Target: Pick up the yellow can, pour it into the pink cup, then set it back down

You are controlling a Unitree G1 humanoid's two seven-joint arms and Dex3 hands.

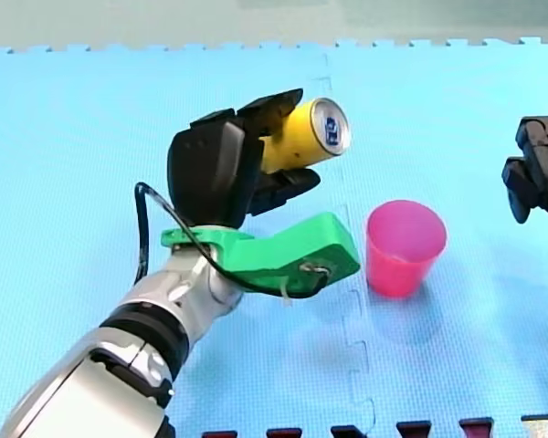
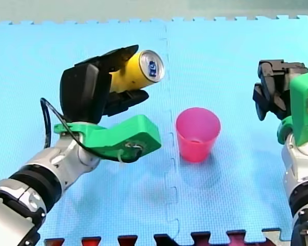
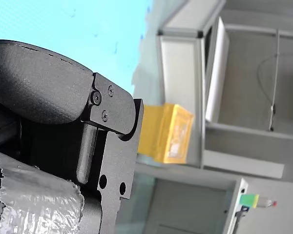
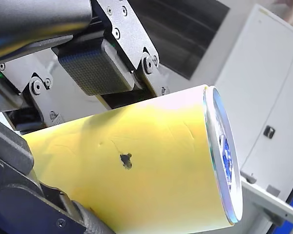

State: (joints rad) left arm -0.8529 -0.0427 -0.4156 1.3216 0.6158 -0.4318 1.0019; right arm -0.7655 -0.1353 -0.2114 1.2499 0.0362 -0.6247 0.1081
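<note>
- Reading the first head view: your left hand holds the yellow can aloft, fingers clamped round its body. Its long axis slants, lid toward the pink cup, which stands upright on the blue mat, below and to the can's right.
- Second head view: the lid stops short of the cup's mouth, so judge that a shift rightward is needed before tipping further. Your right hand is near the mat's right edge, farther from the can.
- First wrist view: a black hand before cabinets; whose, you cannot tell.
- Second wrist view: fingers press the can's side, lid end free.
</note>
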